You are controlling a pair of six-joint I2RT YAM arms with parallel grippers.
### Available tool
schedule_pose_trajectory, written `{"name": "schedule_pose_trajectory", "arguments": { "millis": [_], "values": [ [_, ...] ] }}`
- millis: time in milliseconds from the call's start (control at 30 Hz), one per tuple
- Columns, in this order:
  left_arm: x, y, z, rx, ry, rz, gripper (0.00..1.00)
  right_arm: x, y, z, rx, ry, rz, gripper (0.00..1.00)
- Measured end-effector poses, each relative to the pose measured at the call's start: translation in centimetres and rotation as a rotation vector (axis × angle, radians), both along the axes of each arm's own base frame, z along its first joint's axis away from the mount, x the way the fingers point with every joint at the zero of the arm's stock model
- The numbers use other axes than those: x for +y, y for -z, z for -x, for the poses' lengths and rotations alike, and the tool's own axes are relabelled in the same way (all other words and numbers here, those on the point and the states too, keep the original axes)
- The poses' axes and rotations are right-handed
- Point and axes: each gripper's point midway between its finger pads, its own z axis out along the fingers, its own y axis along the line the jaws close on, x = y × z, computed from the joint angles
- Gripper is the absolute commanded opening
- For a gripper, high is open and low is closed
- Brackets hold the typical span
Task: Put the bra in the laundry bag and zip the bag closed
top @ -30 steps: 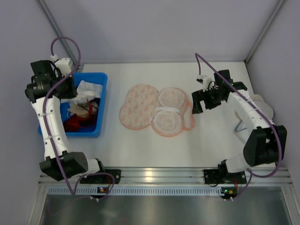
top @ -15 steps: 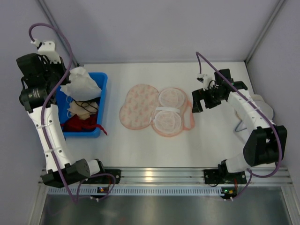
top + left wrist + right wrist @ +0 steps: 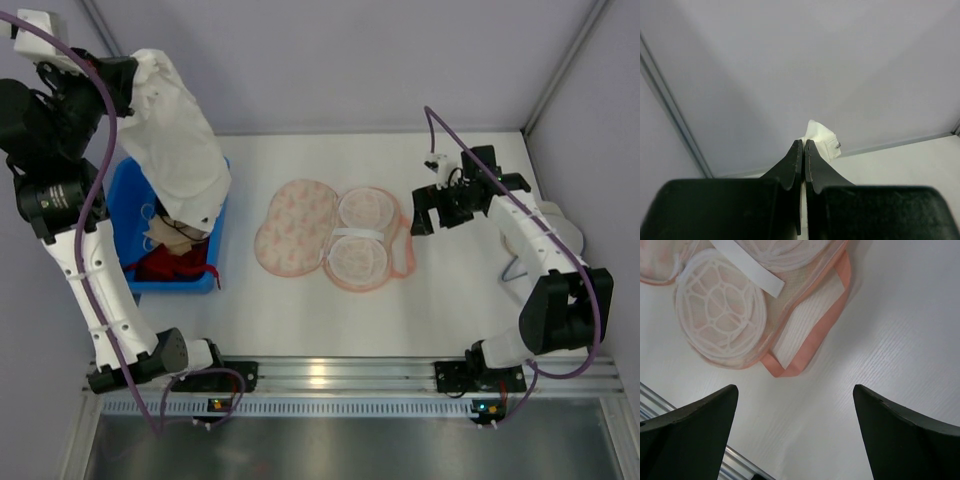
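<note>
The pale white bra (image 3: 178, 140) hangs from my left gripper (image 3: 128, 72), raised high above the blue bin (image 3: 120, 205) at the table's left. In the left wrist view the black fingers (image 3: 792, 162) are pressed together on a white fold of the bra (image 3: 821, 140). The peach-pink laundry bag (image 3: 330, 235) lies open and flat mid-table, its white mesh domes (image 3: 720, 310) and pink loop (image 3: 812, 335) showing in the right wrist view. My right gripper (image 3: 418, 212) hovers open just right of the bag, nothing between its fingers (image 3: 695, 432).
The blue bin holds red, beige and black garments (image 3: 165, 255); a red piece hangs over its front right corner. A plain white round object (image 3: 560, 228) lies behind the right arm at the table's right edge. An aluminium rail (image 3: 330, 375) runs along the near edge.
My left arm has risen from the bin, lifting the bra up and out so it now hangs full length. The right arm has stayed still.
</note>
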Motion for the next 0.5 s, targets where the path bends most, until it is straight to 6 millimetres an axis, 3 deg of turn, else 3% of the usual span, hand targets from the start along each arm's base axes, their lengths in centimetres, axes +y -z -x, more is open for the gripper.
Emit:
{"name": "schedule_pose_trajectory", "arguments": {
  "millis": [67, 167, 367, 500],
  "values": [
    [-0.8, -0.9, -0.8, -0.022, 0.04, 0.01, 0.0, -0.3, -0.1, -0.4, -0.01, 0.012, -0.003, 0.99],
    [-2.9, -0.4, -2.4, -0.005, 0.114, 0.021, 0.0, -0.7, 0.1, -0.9, -0.019, 0.038, -0.015, 0.99],
    [-10.7, 1.8, -4.7, 0.04, 0.293, -0.011, 0.0, -2.5, 2.5, -1.7, 0.037, 0.11, -0.036, 0.91],
    [-14.0, 3.1, -5.8, 0.055, 0.34, -0.043, 0.0, -3.5, 5.2, -2.8, 0.091, 0.151, -0.043, 0.81]
  ]
}}
